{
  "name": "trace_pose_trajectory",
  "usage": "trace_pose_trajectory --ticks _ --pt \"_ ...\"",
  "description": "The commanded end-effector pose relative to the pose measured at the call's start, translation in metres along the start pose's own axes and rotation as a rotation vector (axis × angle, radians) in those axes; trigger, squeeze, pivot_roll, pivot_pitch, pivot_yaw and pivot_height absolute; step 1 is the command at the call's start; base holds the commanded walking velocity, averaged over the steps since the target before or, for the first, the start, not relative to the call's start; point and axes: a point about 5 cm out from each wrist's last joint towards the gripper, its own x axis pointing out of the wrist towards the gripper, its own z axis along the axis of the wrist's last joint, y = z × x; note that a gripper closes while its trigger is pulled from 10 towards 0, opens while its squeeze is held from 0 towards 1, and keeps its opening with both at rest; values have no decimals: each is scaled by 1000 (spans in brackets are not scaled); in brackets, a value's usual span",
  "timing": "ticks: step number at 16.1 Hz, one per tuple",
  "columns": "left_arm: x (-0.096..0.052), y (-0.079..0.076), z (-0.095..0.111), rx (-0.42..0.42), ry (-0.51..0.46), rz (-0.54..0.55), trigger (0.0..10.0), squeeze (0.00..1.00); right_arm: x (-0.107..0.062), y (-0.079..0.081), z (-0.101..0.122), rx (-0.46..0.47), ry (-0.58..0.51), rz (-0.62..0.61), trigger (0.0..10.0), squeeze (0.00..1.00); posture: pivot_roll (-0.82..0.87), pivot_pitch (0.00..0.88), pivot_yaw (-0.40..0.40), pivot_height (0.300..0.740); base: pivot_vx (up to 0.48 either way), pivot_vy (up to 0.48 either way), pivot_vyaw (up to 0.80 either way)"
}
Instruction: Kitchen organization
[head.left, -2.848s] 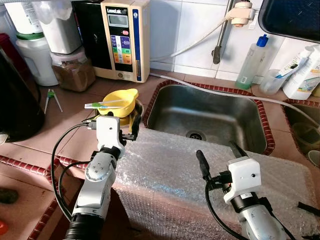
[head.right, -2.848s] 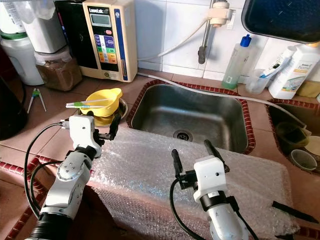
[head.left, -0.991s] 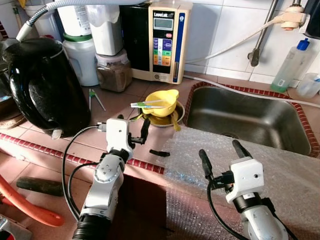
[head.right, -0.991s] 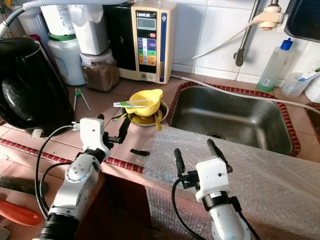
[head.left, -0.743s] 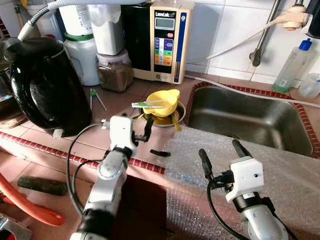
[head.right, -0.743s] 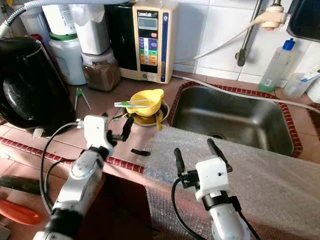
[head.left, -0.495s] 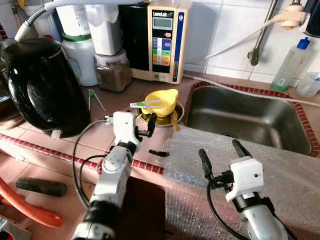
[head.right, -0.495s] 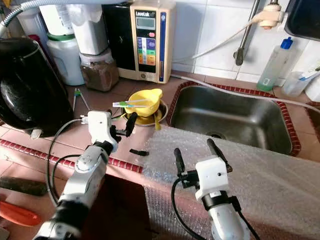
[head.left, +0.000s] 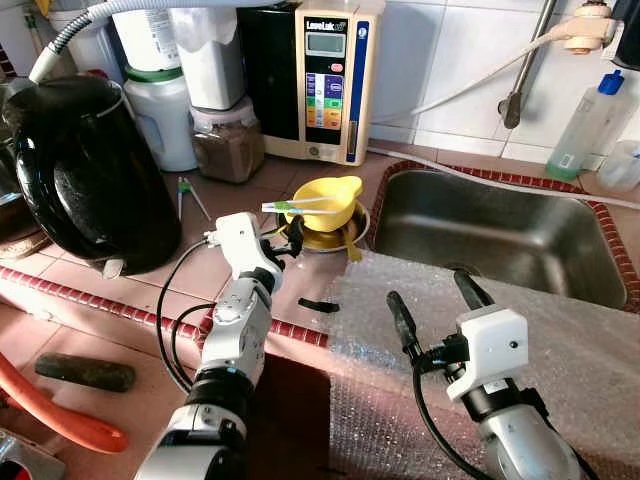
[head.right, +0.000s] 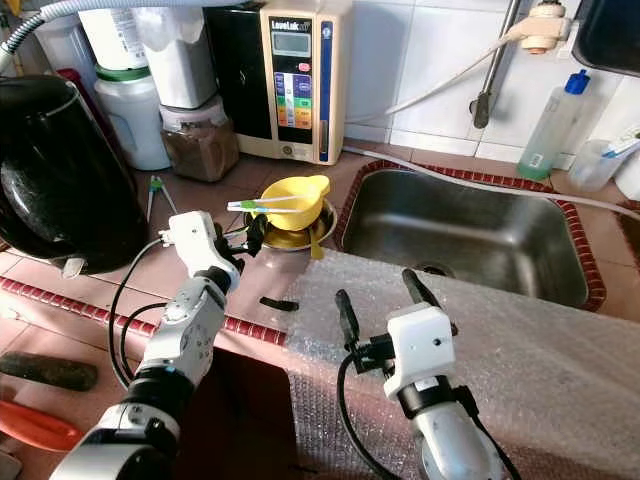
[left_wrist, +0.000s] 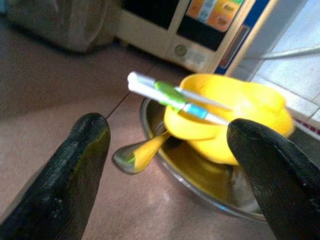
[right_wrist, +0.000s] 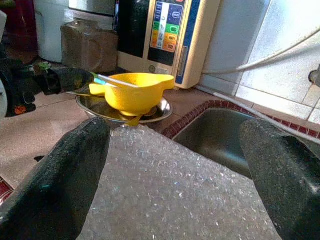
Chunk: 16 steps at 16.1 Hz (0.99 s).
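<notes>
Reaching forward since the earlier frames, the left gripper (head.left: 283, 238) now sits just beside the steel dish (left_wrist: 200, 192), fingers (left_wrist: 70, 175) spread wide and holding nothing. On the worktop (head.left: 150, 275) left of the sink (head.left: 500, 225), that dish carries a yellow bowl (head.left: 322, 203) with two sticks (head.left: 290, 206) across its rim. Probably a grasp comes next. Nearer than the dish, the right gripper (head.left: 430, 300) hovers over bubble wrap (head.left: 570, 330), fingers wide, empty.

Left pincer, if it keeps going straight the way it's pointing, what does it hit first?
Most likely the two sticks lying across the yellow bowl: the open left pincer frames them, though depth is unclear.
</notes>
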Motion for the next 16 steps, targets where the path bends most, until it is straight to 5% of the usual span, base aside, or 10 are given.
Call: trace_pose_trajectory --ticks 1,2,8,12,13,16 --pt "5 1 1 -35 16 43 10000 0 -4 -2 2 1 7 -13 10000 0 -75 10 65 740 0 0 0" --pt "7 0 2 -55 10 45 10000 1000 -6 -2 1 -1 14 -17 10000 0 -81 13 68 740 0 0 0" --pt "14 -4 12 -135 -27 37 10000 1000 -7 0 0 -11 29 -14 10000 0 -70 10 77 740 0 0 0" --pt "18 -1 7 -213 32 102 10000 1000 -4 4 2 36 18 14 10000 0 -64 8 79 740 0 0 0" --pt "19 -4 6 -254 48 102 10000 0 -4 4 4 67 13 18 10000 0 -68 12 81 740 0 0 0" --pt "23 -13 5 -349 70 102 10000 0 -6 2 9 81 5 15 10000 0 -93 20 87 740 0 0 0"
